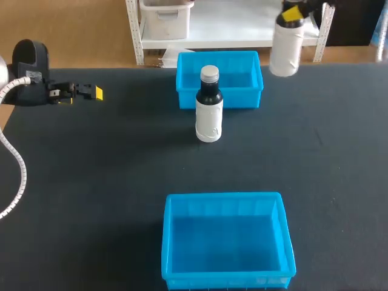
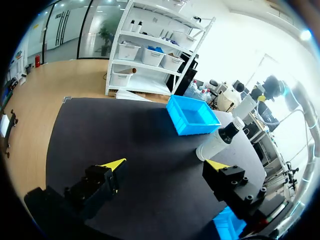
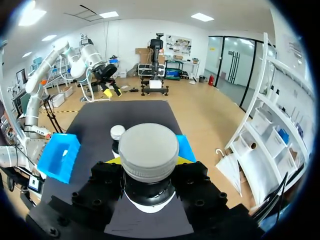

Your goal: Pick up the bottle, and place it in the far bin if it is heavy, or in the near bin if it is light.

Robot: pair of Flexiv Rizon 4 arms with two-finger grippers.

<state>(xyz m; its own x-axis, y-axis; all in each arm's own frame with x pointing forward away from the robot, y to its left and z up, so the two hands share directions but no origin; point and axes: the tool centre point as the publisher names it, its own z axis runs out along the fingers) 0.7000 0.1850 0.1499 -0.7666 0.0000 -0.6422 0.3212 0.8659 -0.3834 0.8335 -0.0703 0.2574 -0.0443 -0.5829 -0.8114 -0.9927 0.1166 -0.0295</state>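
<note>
1. Right wrist view only: held bottle (image 3: 148, 150) shows a round grey cap, with right gripper (image 3: 150, 161) pinching it from both sides.
2. Head view: it hangs near-vertical, cap up, beside far bin (image 1: 242, 99).
3. Second bottle (image 1: 209, 106) stands upright before that rectangular blue plastic bin; left gripper (image 2: 166, 165) is spread.

Matt table (image 1: 91, 182), glossy blue plastic near bin (image 1: 224, 280), smooth plastic standing bottle (image 1: 209, 118).
</note>
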